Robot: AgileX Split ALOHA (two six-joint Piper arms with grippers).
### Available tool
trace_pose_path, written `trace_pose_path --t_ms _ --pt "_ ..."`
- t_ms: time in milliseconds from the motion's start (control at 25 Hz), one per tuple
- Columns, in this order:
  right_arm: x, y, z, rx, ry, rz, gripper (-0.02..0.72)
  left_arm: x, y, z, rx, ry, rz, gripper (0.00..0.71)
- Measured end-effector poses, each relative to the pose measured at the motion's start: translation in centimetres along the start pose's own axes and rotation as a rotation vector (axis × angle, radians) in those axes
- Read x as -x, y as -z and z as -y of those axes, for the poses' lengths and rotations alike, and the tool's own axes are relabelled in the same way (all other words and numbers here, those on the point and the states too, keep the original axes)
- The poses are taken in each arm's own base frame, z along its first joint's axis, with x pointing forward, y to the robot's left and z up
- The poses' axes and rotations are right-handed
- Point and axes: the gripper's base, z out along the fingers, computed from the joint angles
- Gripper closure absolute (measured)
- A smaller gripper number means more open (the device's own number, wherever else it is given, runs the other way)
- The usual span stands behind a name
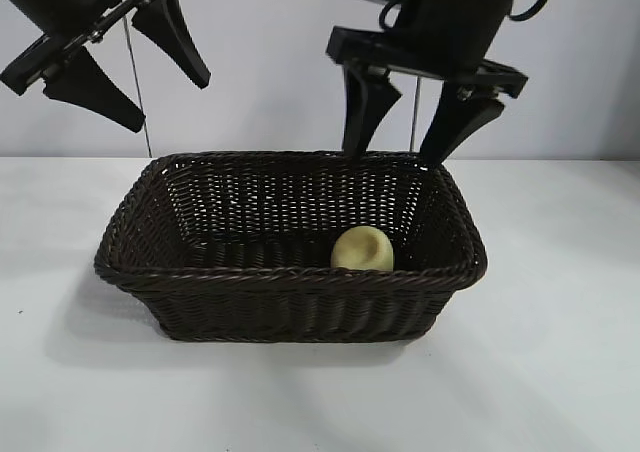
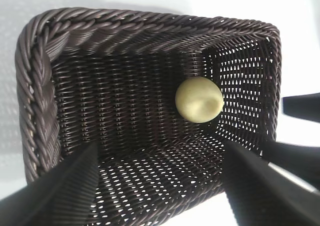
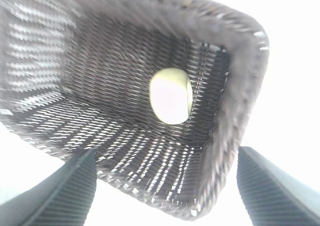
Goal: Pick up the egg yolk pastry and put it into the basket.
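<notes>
The egg yolk pastry (image 1: 363,249), a small pale yellow rounded lump, lies on the floor of the dark brown wicker basket (image 1: 290,277), near its right end. It also shows in the left wrist view (image 2: 199,99) and the right wrist view (image 3: 170,96). My right gripper (image 1: 395,149) hangs open and empty above the basket's far right rim, clear of the pastry. My left gripper (image 1: 170,97) is open and empty, raised high above the basket's far left corner. The basket fills both wrist views (image 2: 45,86) (image 3: 240,86).
The basket stands in the middle of a white table (image 1: 560,352). A plain pale wall lies behind. The right gripper's fingers (image 2: 300,106) show past the basket's end in the left wrist view.
</notes>
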Motion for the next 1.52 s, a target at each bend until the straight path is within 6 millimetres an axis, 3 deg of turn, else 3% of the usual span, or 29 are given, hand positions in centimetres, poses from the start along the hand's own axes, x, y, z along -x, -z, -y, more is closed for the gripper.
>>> trace_pose_path --t_ms 160,280,1520 --pt "-0.3 3.1 2.0 0.053 -0.057 0.048 0.146 0.0 0.0 0.0 0.0 0.0 0.0 0.202" --pt "-0.5 4.3 2.4 0.059 -0.068 0.075 0.146 0.0 0.0 0.0 0.0 0.0 0.0 0.202" --pt "-0.5 4.3 2.4 0.062 -0.066 0.075 0.146 0.0 0.0 0.0 0.0 0.0 0.0 0.202"
